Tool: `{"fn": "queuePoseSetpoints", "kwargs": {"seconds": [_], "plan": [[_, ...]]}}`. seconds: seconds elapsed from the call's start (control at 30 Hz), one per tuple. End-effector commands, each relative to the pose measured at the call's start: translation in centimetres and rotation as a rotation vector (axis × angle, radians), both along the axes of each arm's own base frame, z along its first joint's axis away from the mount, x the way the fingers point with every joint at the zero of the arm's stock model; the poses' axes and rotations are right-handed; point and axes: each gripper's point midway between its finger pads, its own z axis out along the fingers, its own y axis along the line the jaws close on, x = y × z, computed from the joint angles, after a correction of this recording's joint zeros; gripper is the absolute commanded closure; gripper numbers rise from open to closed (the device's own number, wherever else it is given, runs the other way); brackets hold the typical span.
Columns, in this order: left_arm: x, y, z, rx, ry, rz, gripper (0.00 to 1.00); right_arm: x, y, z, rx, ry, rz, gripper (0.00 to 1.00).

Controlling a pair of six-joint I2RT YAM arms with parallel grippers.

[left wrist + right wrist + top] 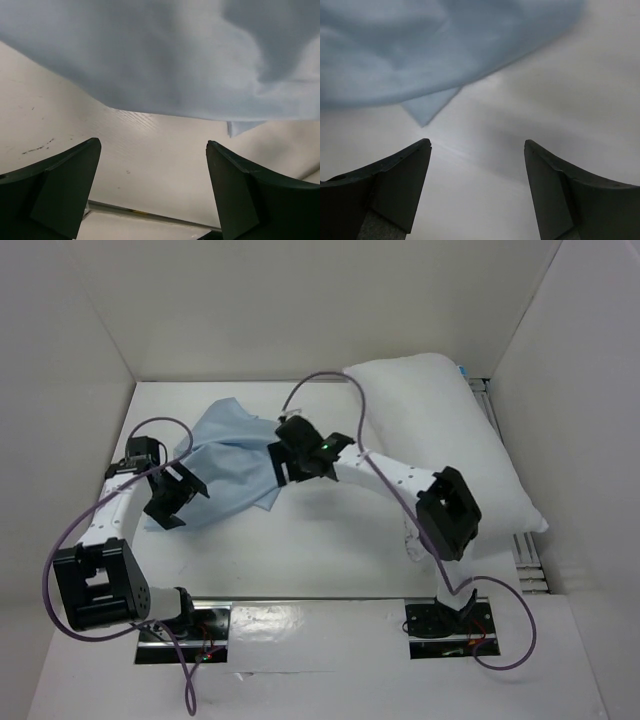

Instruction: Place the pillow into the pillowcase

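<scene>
Fabric of the thin, wrinkled light blue pillowcase (225, 450) lies on the white table (330, 550), just ahead of the left gripper (152, 145). I see its fingers spread wide, holding nothing. The right gripper (477, 142) is also spread and empty, with a corner of the cloth just in front. The large plump white pillow (440, 430) lies behind this gripper, beside its arm.

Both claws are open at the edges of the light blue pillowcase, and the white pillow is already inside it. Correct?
Not quite. The pillow is not inside: the top view shows it lying uncovered at the table's far right, apart from the crumpled pillowcase. The rest holds: the left claw and right claw are both open at the pillowcase's edges.
</scene>
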Motion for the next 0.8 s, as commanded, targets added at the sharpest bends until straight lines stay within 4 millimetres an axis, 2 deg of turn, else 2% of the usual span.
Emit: {"fn": "queuePoseSetpoints", "kwargs": {"seconds": [0.0,0.03,0.07,0.1,0.13,0.17,0.2,0.27,0.3,0.37,0.4,0.47,0.53,0.57,0.67,0.7,0.77], "plan": [[-0.6,1.7,-0.9,0.054,0.039,0.133,0.00,-2.5,6.5,-2.1,0.096,0.056,0.196,0.17],[-1.1,2.4,-1.9,0.075,0.080,0.151,0.00,-2.9,7.7,-2.3,0.091,0.047,0.241,0.17],[-1.6,2.5,-2.7,0.081,0.113,0.164,0.00,-3.6,8.9,-3.9,0.072,0.067,0.264,0.16],[-1.5,2.9,-3.4,0.089,0.114,0.177,0.00,-3.3,9.9,-3.6,0.073,0.049,0.286,0.16],[-1.8,2.9,-4.2,0.089,0.134,0.165,0.00,-3.2,10.1,-4.4,0.061,0.062,0.286,0.16],[-2.7,3.2,-5.6,0.077,0.192,0.183,0.00,-3.4,10.5,-6.2,0.028,0.084,0.303,0.16],[-2.7,3.2,-6.1,0.076,0.195,0.183,0.00,-2.8,11.3,-5.7,0.038,0.065,0.310,0.16],[-2.0,3.3,-6.5,0.059,0.170,0.189,0.00,-2.5,11.8,-6.7,0.027,0.078,0.323,0.17],[-2.2,3.2,-7.0,0.053,0.182,0.200,0.00,-2.5,11.9,-8.1,0.006,0.100,0.322,0.17],[-2.1,3.0,-7.6,0.038,0.196,0.205,0.00,-2.0,12.5,-8.3,0.008,0.098,0.322,0.17],[-1.9,3.4,-7.7,0.056,0.206,0.220,0.00,-2.0,12.5,-9.4,-0.013,0.111,0.328,0.17],[-2.2,3.7,-8.7,0.056,0.250,0.229,0.00,-1.5,13.0,-9.5,-0.009,0.102,0.325,0.18],[-1.8,4.4,-8.9,0.052,0.259,0.250,0.01,-1.5,13.0,-10.8,-0.050,0.111,0.315,0.20],[-2.1,4.4,-9.5,0.047,0.283,0.249,0.07,-1.2,12.6,-11.5,-0.073,0.105,0.298,0.20],[-1.3,4.8,-9.6,0.045,0.274,0.267,0.22,-1.8,12.4,-12.6,-0.093,0.120,0.291,0.30],[-1.3,4.8,-9.6,0.045,0.274,0.267,0.42,-1.6,12.3,-12.6,-0.101,0.112,0.282,0.36],[-0.9,4.8,-9.4,0.038,0.263,0.266,0.71,-1.7,11.6,-13.4,-0.122,0.115,0.261,0.59]]}}
